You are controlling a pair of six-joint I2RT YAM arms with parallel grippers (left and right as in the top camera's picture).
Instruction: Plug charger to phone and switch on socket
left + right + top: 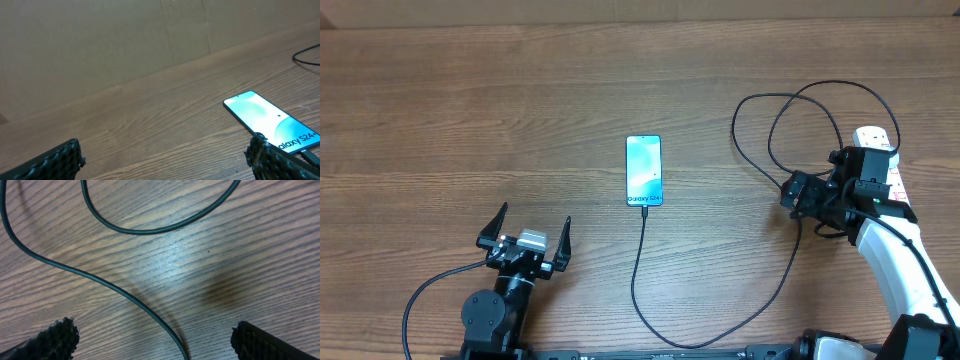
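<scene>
The phone point(643, 170) lies flat mid-table, its blue-teal screen up; it also shows at the right of the left wrist view point(267, 119). The black charger point(638, 270) meets the phone's bottom edge, sweeps along the front of the table and loops up to the right. The white socket point(877, 138) sits at the far right, mostly hidden by my right arm. My left gripper point(533, 224) point(162, 167) is open and empty, front left of the phone. Just left of the socket, my right gripper point(798, 195) point(157, 347) hangs open over the table, with the charger point(125, 292) running between its fingers untouched.
Charger loops point(800, 120) lie on the wood behind the right gripper. A brown cardboard wall point(100, 40) stands along the table's far edge. A thin black lead point(425, 290) runs from the left gripper's wrist at the front left.
</scene>
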